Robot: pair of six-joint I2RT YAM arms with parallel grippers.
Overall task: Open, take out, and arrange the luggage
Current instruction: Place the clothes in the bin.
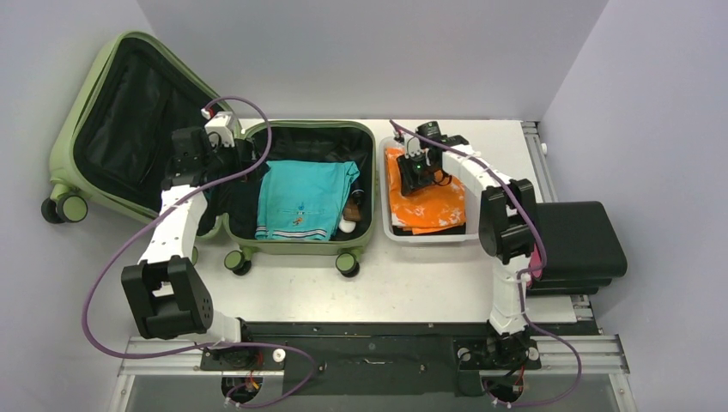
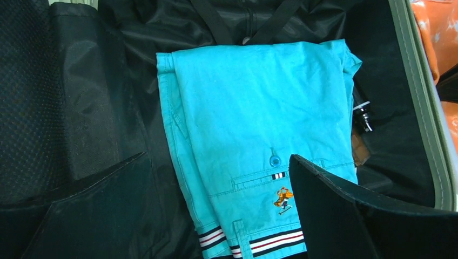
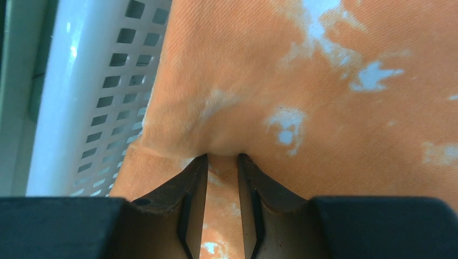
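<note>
Olive-green hard-shell luggage (image 1: 257, 245) lies open on the table, lid propped up at left, clothes inside

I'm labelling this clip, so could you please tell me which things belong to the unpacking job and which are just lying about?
Job: luggage, teal shorts inside it, orange cloth, basket, right pincer over the cloth.
Lying about: black case beside the table.

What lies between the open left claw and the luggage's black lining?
A folded turquoise garment, lying in the luggage beneath the left claw; the left wrist view shows it.
</note>
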